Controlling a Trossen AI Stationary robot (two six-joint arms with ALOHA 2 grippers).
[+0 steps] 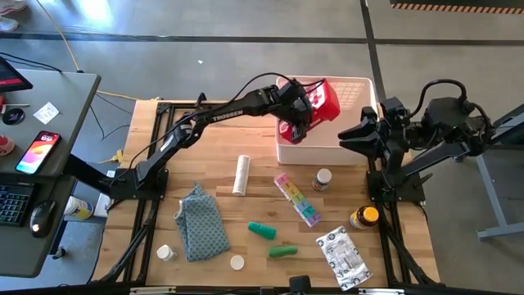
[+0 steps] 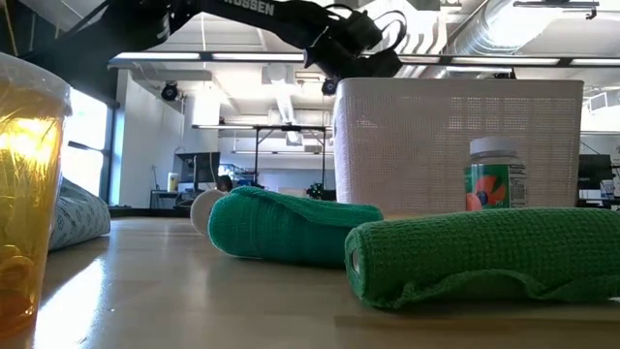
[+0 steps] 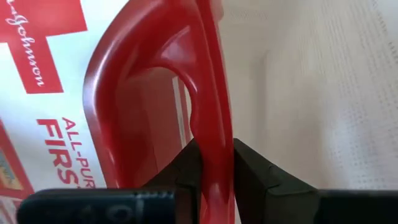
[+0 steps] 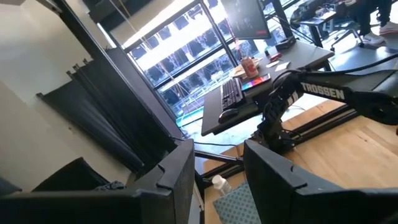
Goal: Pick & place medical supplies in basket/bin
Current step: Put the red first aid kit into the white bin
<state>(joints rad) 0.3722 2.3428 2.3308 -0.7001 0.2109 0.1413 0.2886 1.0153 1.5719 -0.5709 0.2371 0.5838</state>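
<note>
Red plastic first-aid case (image 1: 322,100), pinched by its handle in the left gripper (image 3: 214,163), hangs over the white lattice-sided bin (image 1: 360,86) — positioned for release — while the right gripper (image 1: 354,133) waits beside it, fingers apart.

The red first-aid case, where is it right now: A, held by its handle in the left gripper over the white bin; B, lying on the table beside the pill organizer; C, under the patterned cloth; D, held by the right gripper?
A: the left gripper has its fingers clamped on the handle of the red first-aid case, above the white bin.
</note>
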